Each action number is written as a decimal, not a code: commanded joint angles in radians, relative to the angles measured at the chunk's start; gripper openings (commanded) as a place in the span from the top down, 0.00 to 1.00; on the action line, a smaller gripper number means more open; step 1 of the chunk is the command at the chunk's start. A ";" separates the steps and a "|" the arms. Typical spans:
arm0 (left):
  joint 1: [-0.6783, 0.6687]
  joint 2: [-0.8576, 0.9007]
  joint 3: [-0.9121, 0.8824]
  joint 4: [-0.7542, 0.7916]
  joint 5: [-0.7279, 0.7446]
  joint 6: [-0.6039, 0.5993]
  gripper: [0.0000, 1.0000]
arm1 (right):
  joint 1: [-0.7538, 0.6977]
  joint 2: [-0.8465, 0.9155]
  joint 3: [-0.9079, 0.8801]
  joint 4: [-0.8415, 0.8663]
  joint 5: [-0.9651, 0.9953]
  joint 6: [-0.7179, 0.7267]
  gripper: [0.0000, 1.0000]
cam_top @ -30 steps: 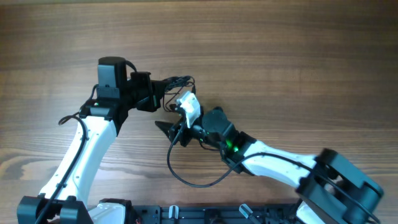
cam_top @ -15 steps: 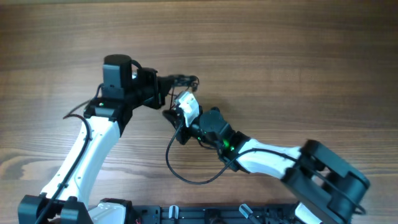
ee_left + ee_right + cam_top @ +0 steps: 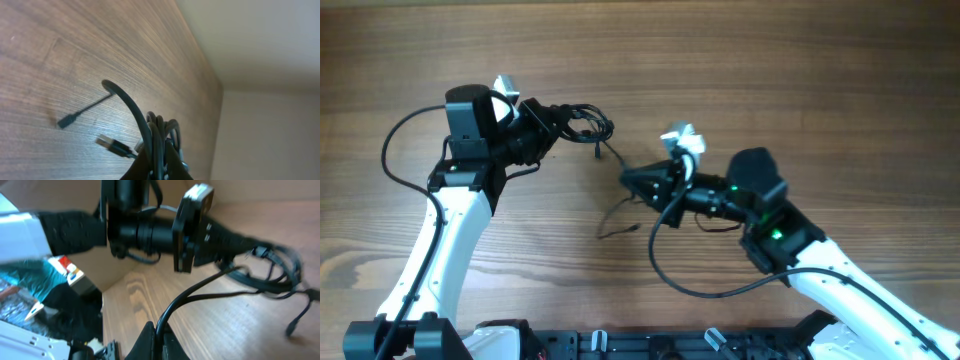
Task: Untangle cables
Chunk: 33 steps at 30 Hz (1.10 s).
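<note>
Your left gripper (image 3: pixel 552 128) has its jaws clamped on a looped bundle of thin, glossy black cables (image 3: pixel 584 122), held off the matte, wood-grain table (image 3: pixel 770 60). Your right gripper (image 3: pixel 632 180) has its jaws pinched shut on one slim black strand (image 3: pixel 200 287) running from that bundle.

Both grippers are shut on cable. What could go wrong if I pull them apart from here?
1. The left gripper clamps the whole cable bundle, several loops at once, so pulling may tighten the tangle instead of freeing anything.
2. The right gripper pinches one thin strand at its fingertips; it could slip out or get strained.
3. The USB plug, loose beside the bundle, may snag on a loop.
</note>
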 commanded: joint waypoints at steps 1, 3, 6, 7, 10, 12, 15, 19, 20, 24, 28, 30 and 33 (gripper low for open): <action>0.006 0.005 0.010 0.002 0.093 0.296 0.96 | -0.069 -0.037 0.005 0.005 -0.023 0.006 0.96; 0.009 0.005 0.010 -0.009 0.105 0.378 0.96 | -0.125 -0.038 0.005 -0.048 0.025 0.007 0.96; 0.024 0.005 0.010 -0.016 0.107 0.449 0.96 | -0.216 -0.038 0.005 -0.142 0.038 0.017 0.96; 0.029 0.005 0.010 -0.015 0.120 0.474 0.96 | -0.249 -0.038 0.005 -0.180 0.038 0.037 0.96; 0.043 0.005 0.010 -0.007 0.244 0.589 0.96 | -0.332 -0.037 0.005 -0.288 0.038 0.039 0.95; 0.045 0.005 0.010 0.000 0.378 0.661 0.96 | -0.359 -0.037 0.005 -0.348 0.038 0.039 0.84; 0.045 0.005 0.010 0.000 0.485 0.691 0.96 | -0.352 -0.032 0.004 -0.380 0.023 0.039 0.59; 0.045 0.005 0.010 0.000 0.498 0.689 0.96 | -0.322 -0.020 0.004 -0.375 -0.037 0.032 0.41; 0.045 0.005 0.010 0.000 0.499 0.682 0.96 | -0.314 -0.017 0.005 -0.375 -0.043 0.032 0.37; 0.045 0.005 0.010 0.000 0.568 0.683 0.96 | -0.238 0.012 0.004 -0.362 -0.045 -0.027 0.31; 0.045 0.005 0.010 0.000 0.573 0.668 0.96 | -0.148 0.058 0.004 -0.275 -0.041 -0.045 0.55; 0.045 0.005 0.010 0.000 0.573 0.612 0.96 | -0.102 0.102 0.004 -0.198 0.003 -0.077 0.53; 0.042 0.005 0.010 0.000 0.573 0.578 0.96 | -0.063 0.164 0.004 -0.114 0.099 -0.126 0.48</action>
